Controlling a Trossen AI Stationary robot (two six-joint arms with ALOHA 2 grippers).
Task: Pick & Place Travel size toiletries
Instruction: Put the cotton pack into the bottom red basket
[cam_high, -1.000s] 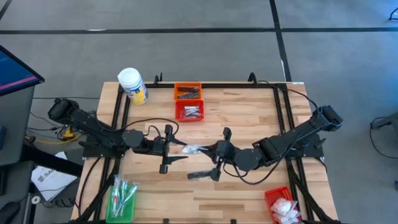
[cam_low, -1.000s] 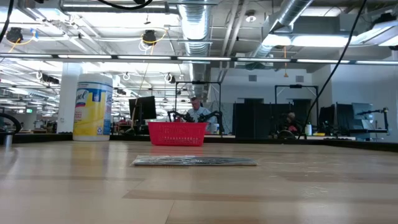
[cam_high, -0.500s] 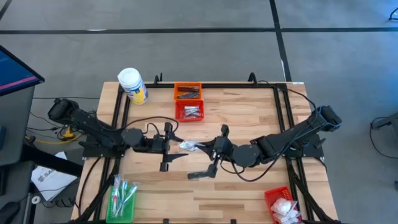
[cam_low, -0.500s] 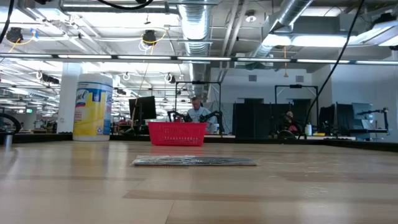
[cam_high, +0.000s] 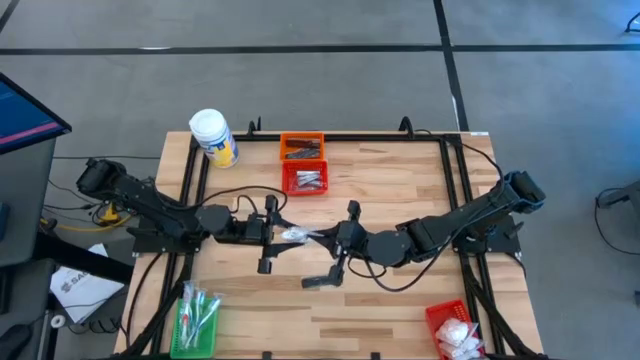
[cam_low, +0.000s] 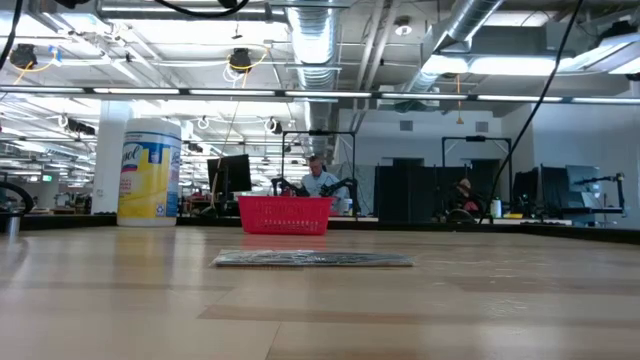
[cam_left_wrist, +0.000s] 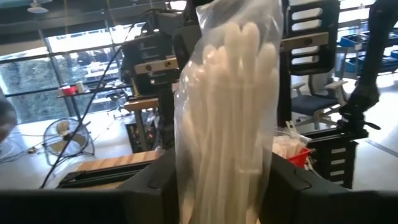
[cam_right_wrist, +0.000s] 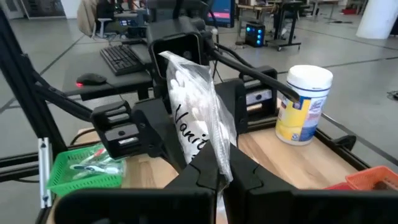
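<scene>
Nearest the front edge of the table (cam_high: 400, 190), two baskets sit at the corners in the high view: one green basket (cam_high: 197, 320) at the left front holding thin clear-plastic sticks (cam_high: 200, 308), and one red basket (cam_high: 455, 327) at the right front holding white packets (cam_high: 456, 335).

In the middle of the table the two arms meet. The right gripper (cam_high: 322, 236) and the left gripper (cam_high: 277, 234) both reach to one clear plastic packet (cam_high: 300, 235) of white sticks, held above the wood between them. In the right wrist view the right gripper's (cam_right_wrist: 216, 177) fingers (cam_right_wrist: 198, 175) are pinched together on the packet's (cam_right_wrist: 196, 115) lower edge, and the packet stands upright against the left gripper facing it. In the left wrist view the packet (cam_left_wrist: 227, 112) rises between the left gripper's (cam_left_wrist: 224, 186) two fingers (cam_left_wrist: 154, 180), which flank it closely; whether they actually press on it cannot be told.

A flat silver-grey foil sachet (cam_low: 312, 259) lies on the wood in the low view.

Farther back stand two more baskets, touching one another: a second red basket (cam_high: 305, 179) with grey sachets, and behind it one orange basket (cam_high: 301, 147) with dark slim tubes. One white jar (cam_high: 213, 137) with a yellow label stands at the far left corner.

Beyond the table, the low view shows a person (cam_low: 317, 180) seated in the room.
</scene>
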